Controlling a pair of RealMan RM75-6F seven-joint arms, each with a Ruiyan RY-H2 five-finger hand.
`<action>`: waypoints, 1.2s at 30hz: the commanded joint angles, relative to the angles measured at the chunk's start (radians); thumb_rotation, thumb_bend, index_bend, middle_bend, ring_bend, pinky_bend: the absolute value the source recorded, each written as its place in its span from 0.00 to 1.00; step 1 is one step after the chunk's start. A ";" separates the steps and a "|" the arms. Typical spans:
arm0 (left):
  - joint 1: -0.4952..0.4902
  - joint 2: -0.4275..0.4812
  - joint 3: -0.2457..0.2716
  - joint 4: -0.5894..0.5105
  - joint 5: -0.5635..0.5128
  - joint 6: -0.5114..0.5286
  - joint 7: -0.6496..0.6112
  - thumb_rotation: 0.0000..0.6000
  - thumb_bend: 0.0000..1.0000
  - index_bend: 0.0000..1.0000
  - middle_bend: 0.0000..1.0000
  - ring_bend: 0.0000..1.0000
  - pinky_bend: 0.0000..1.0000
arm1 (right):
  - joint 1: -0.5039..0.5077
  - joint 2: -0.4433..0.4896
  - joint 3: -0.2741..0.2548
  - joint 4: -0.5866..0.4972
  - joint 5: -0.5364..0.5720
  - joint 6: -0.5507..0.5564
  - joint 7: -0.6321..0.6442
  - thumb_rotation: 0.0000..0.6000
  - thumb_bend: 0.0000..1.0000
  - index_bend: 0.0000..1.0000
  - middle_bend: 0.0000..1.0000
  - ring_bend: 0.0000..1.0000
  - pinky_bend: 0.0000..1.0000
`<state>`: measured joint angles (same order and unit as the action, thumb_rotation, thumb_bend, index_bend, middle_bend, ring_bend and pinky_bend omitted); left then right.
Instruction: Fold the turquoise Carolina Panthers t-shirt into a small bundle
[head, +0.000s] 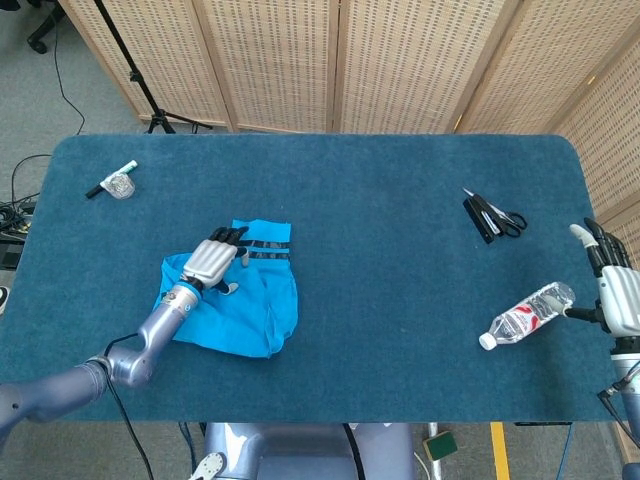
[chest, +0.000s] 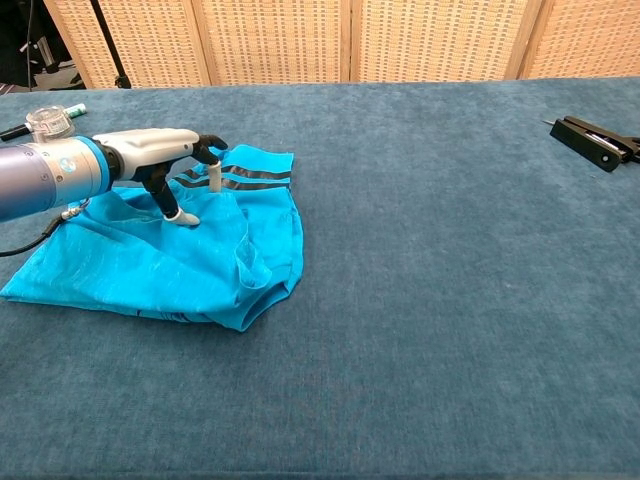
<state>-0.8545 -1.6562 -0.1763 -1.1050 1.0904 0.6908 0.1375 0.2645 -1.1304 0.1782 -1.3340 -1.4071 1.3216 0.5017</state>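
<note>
Your left hand (chest: 165, 165) is down on the t-shirt (chest: 170, 260), its fingers (chest: 186, 215) spread and curled with the tips pressing into the cloth just short of the striped sleeve (chest: 248, 172). It pins the fabric and does not appear to be pinching any of it. The shirt lies rumpled and partly folded at about eight o'clock on the table (head: 380, 230), with a loose flap standing up along its right edge.

To do this step well, I'd judge you should take a real hold before moving: close the thumb and a finger on one layer edge near the stripes, then carry it toward six o'clock so the far half lands over the near half. Keep the lift low, or the thin cloth will likely slide and unfold.

Your right hand (head: 612, 290) waits at four o'clock off the table edge, fingers apart and holding nothing, just beside the water bottle (head: 527, 314). Bring it in to weigh down the near hem if the bundle creeps.
</note>
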 joint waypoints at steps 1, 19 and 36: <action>0.000 -0.006 0.002 0.005 0.011 0.003 -0.013 1.00 0.28 0.52 0.00 0.00 0.00 | 0.000 0.000 0.001 0.001 0.002 -0.002 0.002 1.00 0.00 0.00 0.00 0.00 0.00; 0.009 -0.005 0.014 -0.007 0.063 0.040 -0.034 1.00 0.52 0.72 0.00 0.00 0.00 | -0.001 0.003 0.004 0.003 0.001 -0.002 0.012 1.00 0.00 0.00 0.00 0.00 0.00; 0.026 0.032 0.030 -0.066 0.136 0.122 -0.013 1.00 0.55 0.81 0.00 0.00 0.00 | -0.004 0.006 0.006 0.000 -0.001 0.002 0.018 1.00 0.00 0.00 0.00 0.00 0.00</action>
<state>-0.8304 -1.6282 -0.1477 -1.1643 1.2208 0.8068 0.1216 0.2603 -1.1241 0.1844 -1.3338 -1.4081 1.3238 0.5200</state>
